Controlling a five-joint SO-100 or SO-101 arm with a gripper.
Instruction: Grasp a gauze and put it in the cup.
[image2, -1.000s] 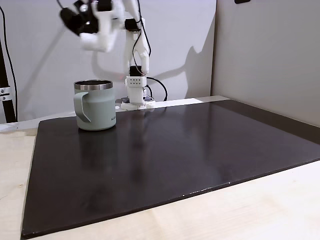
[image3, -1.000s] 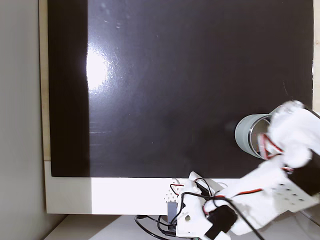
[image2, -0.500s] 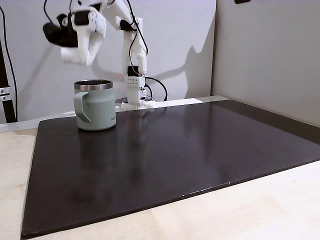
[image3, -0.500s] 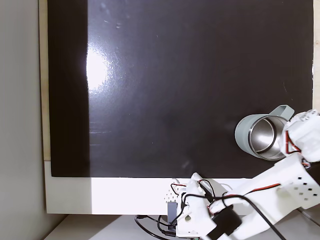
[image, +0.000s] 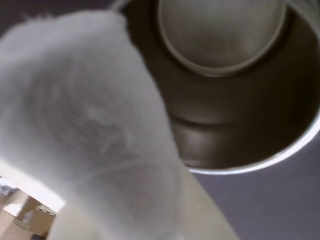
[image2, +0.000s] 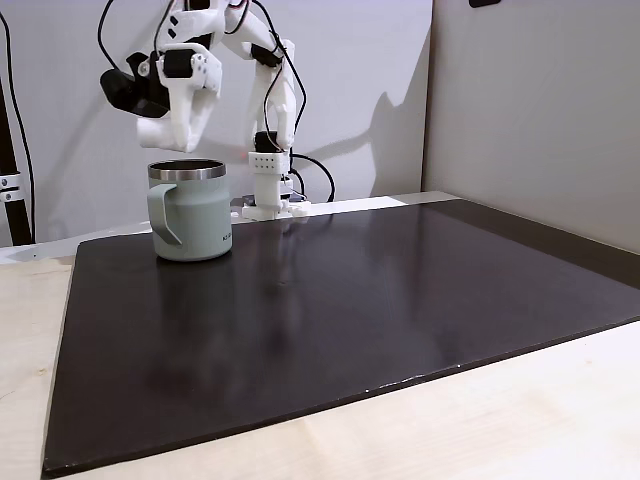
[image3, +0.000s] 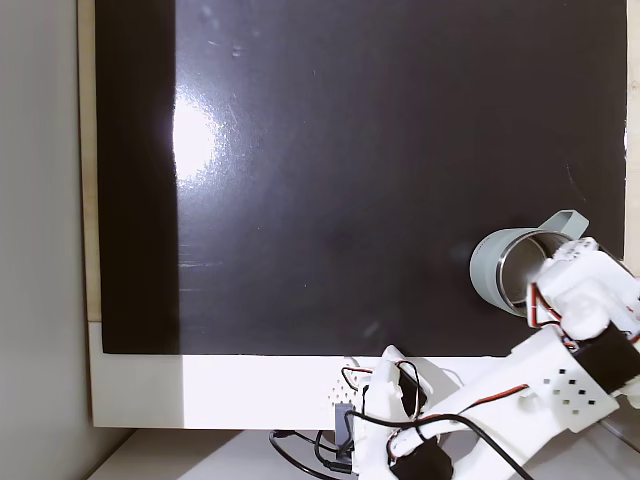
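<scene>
The jaws carry the gauze (image: 95, 135): in the wrist view the white, fuzzy roll sits very close to the lens at the left, blurred, with the open mouth of the cup (image: 235, 100) directly beyond it — steel rim, dark inner wall and pale round bottom all visible. How wide the jaws stand cannot be told exactly, since the roll hides them; they appear closed on it. In a fixed view from the front, the gripper (image2: 170, 135) hangs just above the rim of the cup (image2: 190, 225), slightly toward its left side and not touching it. The cup stands upright on the far left part of a dark glossy mat (image2: 350, 320), handle turned to the near left. The mat lies on a pale wooden worktop (image2: 480, 430). The arm base (image2: 268, 190) stands behind the cup, just past the mat's far edge, with black cables trailing beside it. In a fixed view from above, the white arm (image3: 560, 370) reaches over the cup (image3: 490, 270) and covers part of its mouth — the handle remains visible.
</scene>
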